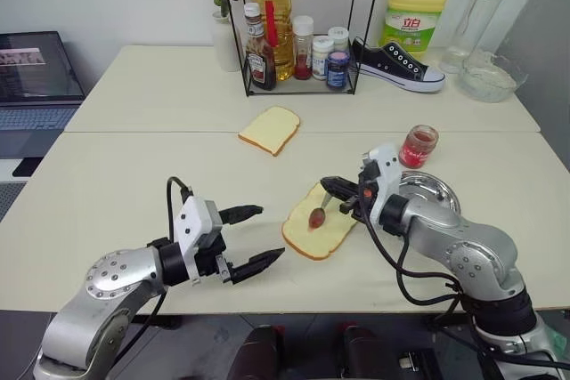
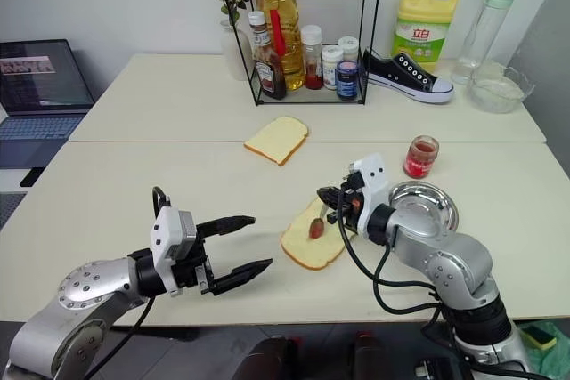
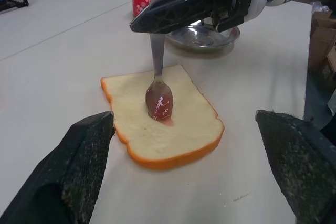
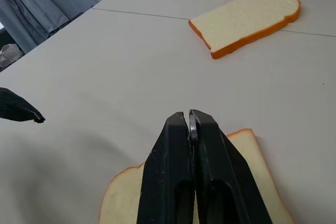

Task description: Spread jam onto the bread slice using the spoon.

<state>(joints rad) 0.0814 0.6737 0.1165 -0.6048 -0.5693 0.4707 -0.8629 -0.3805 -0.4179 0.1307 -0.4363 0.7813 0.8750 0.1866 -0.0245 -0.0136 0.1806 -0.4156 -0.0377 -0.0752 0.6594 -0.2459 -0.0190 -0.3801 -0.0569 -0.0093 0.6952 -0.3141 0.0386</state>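
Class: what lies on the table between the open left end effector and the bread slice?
Nothing: bare table separates the left end effector from the bread slice in the left eye view.

Bread slice [image 1: 319, 227] lying near worktop [image 1: 134, 175] front edge, spoon [image 1: 318, 216] bowl resting on it. Steel dish [image 1: 427, 191] sitting just right of it, jam [image 1: 418, 146] jar behind dish. Second slice [image 1: 269, 129] lying farther back, wire rack [image 1: 298, 24] behind that.
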